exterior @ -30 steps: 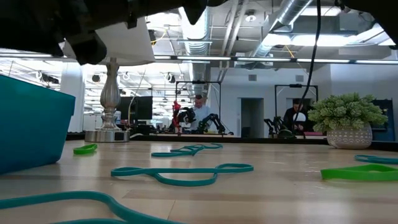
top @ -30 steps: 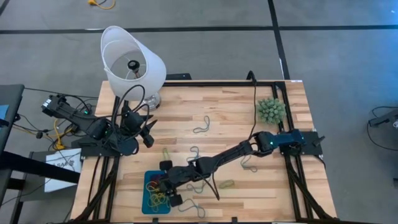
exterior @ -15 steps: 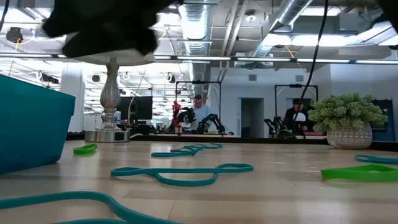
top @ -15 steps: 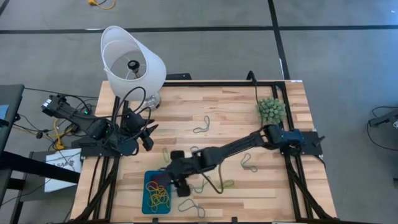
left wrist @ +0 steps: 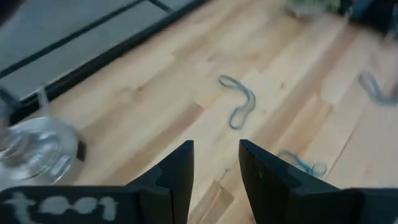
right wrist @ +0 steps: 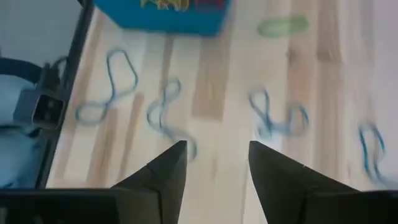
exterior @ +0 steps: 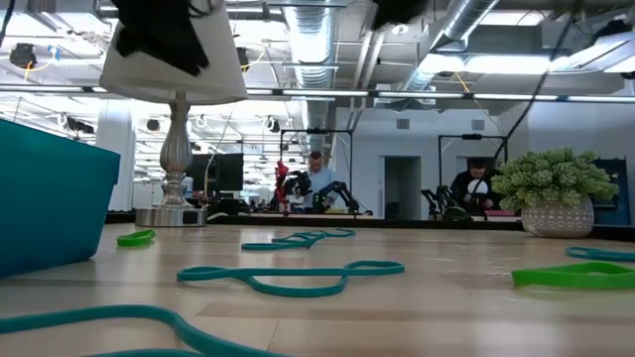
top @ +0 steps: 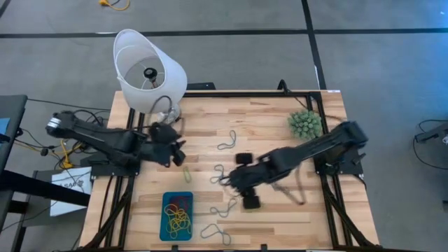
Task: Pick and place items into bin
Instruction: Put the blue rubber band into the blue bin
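Note:
Rubber bands lie scattered flat on the wooden table: a grey-blue one (top: 227, 140) toward the far side, a green one (top: 187, 173), and more grey-blue ones (top: 220, 175) (top: 224, 208) (top: 215, 233). The teal bin (top: 177, 215) stands near the near edge with several coloured bands inside. My right gripper (top: 241, 182) hovers open and empty over the table's middle, to the right of the bin; its wrist view shows the bin (right wrist: 168, 12) and bands (right wrist: 168, 112) ahead. My left gripper (top: 180, 150) is open and empty near the lamp; a grey-blue band (left wrist: 239, 106) lies ahead of it.
A white-shaded lamp (top: 148, 70) stands at the far left corner, its base (left wrist: 31, 149) close to my left gripper. A spiky green plant ball (top: 306, 124) sits at the far right. Black frame rails run along the table's edges. In the low view, people show in the room behind.
My right gripper has swung from above the bin toward the table's right and a little toward the far edge, staying open. My left arm has dipped a little, its gripper staying near the lamp. No band has visibly moved.

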